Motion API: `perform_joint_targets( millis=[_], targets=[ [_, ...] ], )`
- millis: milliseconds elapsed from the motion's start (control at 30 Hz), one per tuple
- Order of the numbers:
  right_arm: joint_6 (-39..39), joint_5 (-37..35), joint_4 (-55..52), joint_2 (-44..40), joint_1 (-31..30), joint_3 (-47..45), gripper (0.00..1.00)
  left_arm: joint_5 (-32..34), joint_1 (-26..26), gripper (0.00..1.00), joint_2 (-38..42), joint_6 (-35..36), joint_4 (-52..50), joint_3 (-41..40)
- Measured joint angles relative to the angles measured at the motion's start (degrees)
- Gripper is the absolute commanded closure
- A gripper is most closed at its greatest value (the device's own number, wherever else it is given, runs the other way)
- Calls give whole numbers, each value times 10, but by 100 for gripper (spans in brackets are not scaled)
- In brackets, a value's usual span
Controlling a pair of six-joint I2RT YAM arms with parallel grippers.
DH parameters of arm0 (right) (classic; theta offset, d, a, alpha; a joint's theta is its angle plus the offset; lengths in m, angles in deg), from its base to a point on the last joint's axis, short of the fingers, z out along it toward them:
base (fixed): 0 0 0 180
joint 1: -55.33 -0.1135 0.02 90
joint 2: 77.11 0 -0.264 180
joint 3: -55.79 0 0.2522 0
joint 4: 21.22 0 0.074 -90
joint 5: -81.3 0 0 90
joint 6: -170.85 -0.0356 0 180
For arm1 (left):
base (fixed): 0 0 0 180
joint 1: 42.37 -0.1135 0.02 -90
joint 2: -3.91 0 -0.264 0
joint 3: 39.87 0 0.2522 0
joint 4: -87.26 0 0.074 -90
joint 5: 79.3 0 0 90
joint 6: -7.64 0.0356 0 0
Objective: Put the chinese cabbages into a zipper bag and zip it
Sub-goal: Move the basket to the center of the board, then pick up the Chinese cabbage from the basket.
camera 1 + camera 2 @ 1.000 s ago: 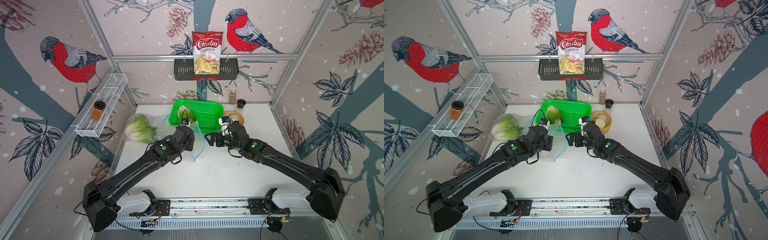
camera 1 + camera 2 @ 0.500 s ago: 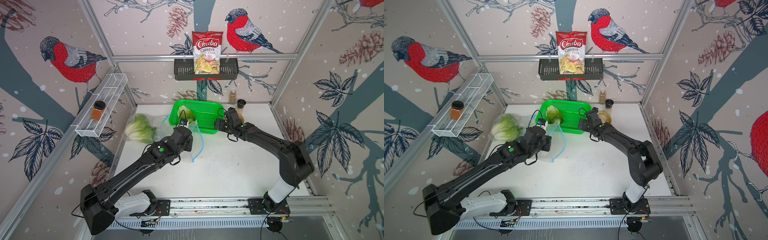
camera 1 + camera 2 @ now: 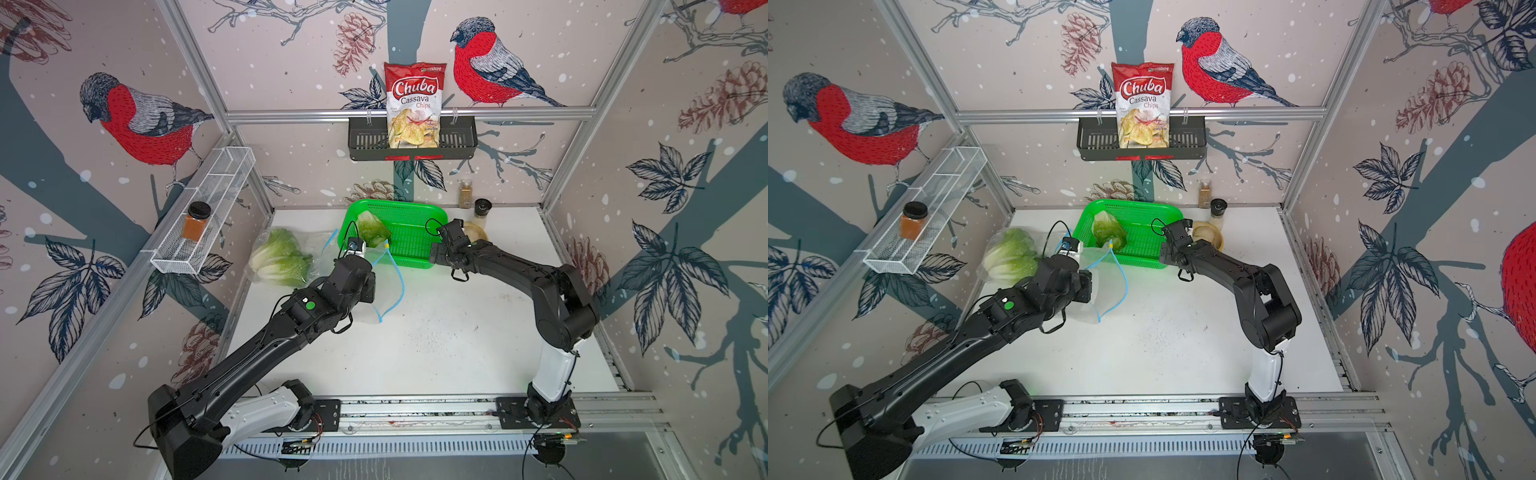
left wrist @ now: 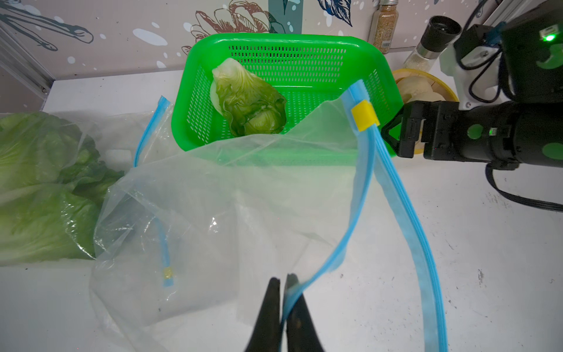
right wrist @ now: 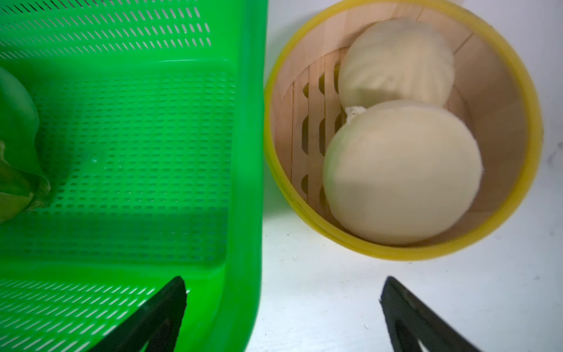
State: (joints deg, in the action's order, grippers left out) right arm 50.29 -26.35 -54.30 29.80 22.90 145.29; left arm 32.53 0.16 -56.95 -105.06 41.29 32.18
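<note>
— What has the left gripper (image 4: 283, 279) got?

— Its jaws are pinched together on the blue zip strip (image 4: 364, 183) of the zipper bag (image 4: 274, 189), at the near end of the mouth. The two halves of the strip stand apart and the yellow slider (image 4: 364, 115) sits at the far end. So the bag is unzipped and its mouth gapes toward the right. It looks empty.

— And the right gripper (image 5: 283, 280)?

— It is spread wide and holds nothing. It hovers over the right rim of the green basket (image 5: 246, 152), between the basket and the steamer (image 5: 396, 253) with its pale buns (image 5: 402, 173).

— Where are the vegetables?

— One cabbage (image 3: 371, 228) lies in the left part of the basket, at the far side of the table (image 3: 436, 353). Two more cabbages (image 3: 280, 259) lie at the far left under clear plastic that has its own blue strip. I cannot tell whether they are inside a second bag.

— So how far along is it?

— Early, I judge. The held bag has nothing in it, the basket cabbage is untouched, and zipping is not yet begun.

— And the arms?

— The left arm (image 3: 257, 345) stretches long and low from the near left toward the basket's near left corner. The right arm (image 3: 557, 299) rises from the near right and folds at a high elbow. Its forearm reaches left and far to the basket.
</note>
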Motion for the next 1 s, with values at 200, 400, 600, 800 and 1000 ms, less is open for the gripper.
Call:
perform_joint_targets(
  millis=[200,400,600,800,1000],
  targets=[
    [6,-12,-1,-45,21,-49,0,0,-8,92,10,0,0,-7],
    [7,-16,-23,-91,12,-58,0,1,-16,92,15,1,0,-9],
    [0,54,22,-119,-28,-36,0,5,-19,92,18,0,2,-9],
    [-43,154,77,-59,-49,25,0,14,-21,92,24,-1,3,-9],
    [-75,240,129,34,-70,91,0,40,-26,92,38,-10,3,-9]
  ],
)
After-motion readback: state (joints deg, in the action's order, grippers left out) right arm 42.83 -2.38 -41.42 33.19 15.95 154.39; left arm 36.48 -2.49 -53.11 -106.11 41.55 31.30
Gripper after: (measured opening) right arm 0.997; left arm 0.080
